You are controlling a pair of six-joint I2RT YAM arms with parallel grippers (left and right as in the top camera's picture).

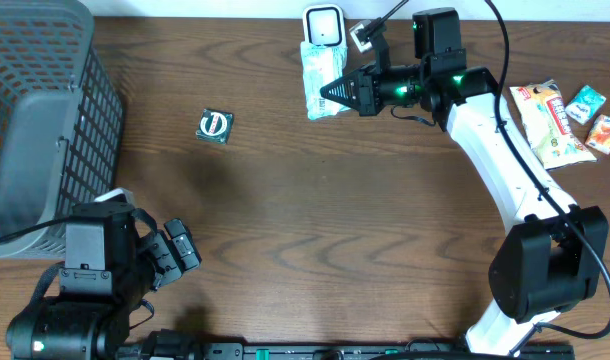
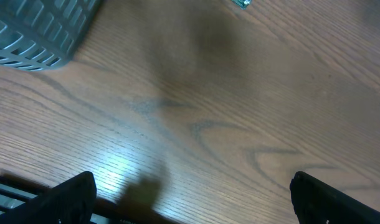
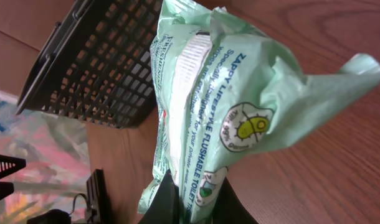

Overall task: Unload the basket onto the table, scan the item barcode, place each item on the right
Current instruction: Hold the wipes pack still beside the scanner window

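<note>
One green wipes pack (image 1: 315, 65) — clamped in right pincer (image 1: 330, 97) | beside scanner (image 1: 323, 25)

Tally: one mesh basket (image 1: 45, 120), one white scanner (image 1: 323, 25), one green wipes pack (image 1: 317, 72), one small square packet (image 1: 215, 125). Snack packets (image 1: 550, 122): three (one large, two small).

Mock shop checkout: scanner (image 1: 323, 25), basket (image 1: 40, 110), snack packets (image 1: 557, 122) on a table (image 1: 335, 230).

We are seeing the right gripper (image 3: 193, 200) clamping a pale green wipes packet (image 3: 240, 99) extending ahead of it; a black mesh basket (image 3: 96, 68) is sitting beyond, leftward.
</note>
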